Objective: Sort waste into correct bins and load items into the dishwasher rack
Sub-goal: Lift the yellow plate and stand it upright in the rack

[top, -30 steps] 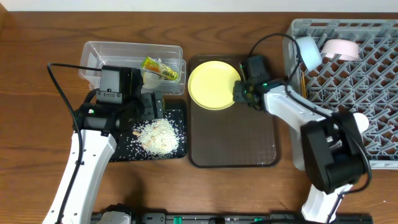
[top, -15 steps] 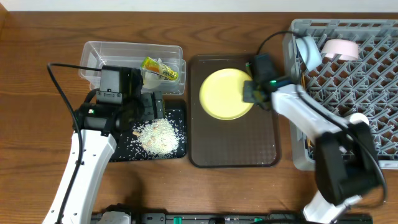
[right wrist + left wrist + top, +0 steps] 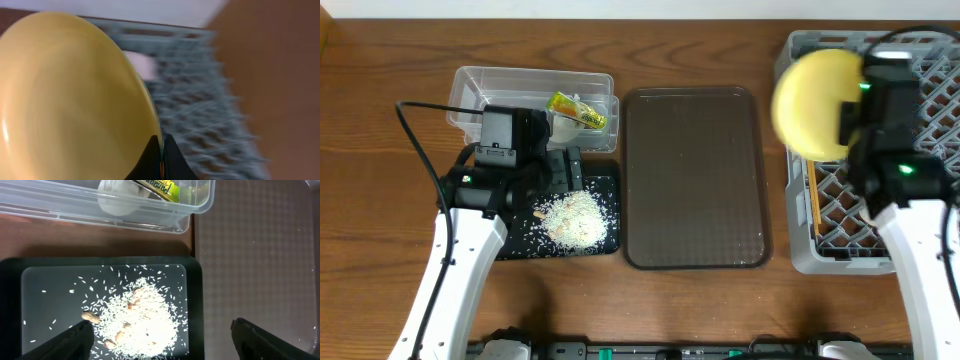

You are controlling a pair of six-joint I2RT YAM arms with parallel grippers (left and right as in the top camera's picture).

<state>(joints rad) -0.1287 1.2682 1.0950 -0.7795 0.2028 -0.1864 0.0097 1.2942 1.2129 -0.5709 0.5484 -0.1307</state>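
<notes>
The right gripper (image 3: 161, 159) is clamped on the rim of the plate (image 3: 812, 104), holding it tilted on edge in the air above the left side of the rack (image 3: 845, 215). The step in hand looks like loading the plate. Next it probably needs lowering upright between pegs, clear of the chopstick (image 3: 814, 200) lying there. The plate is round, plain yellow and looks clean. The left gripper (image 3: 160, 341) hangs wide open over the rice (image 3: 142, 325) in the black tray (image 3: 11, 310).

Dark lettering runs across the snack wrapper (image 3: 159, 186) in the clear tub (image 3: 75, 207), too cropped to read.
</notes>
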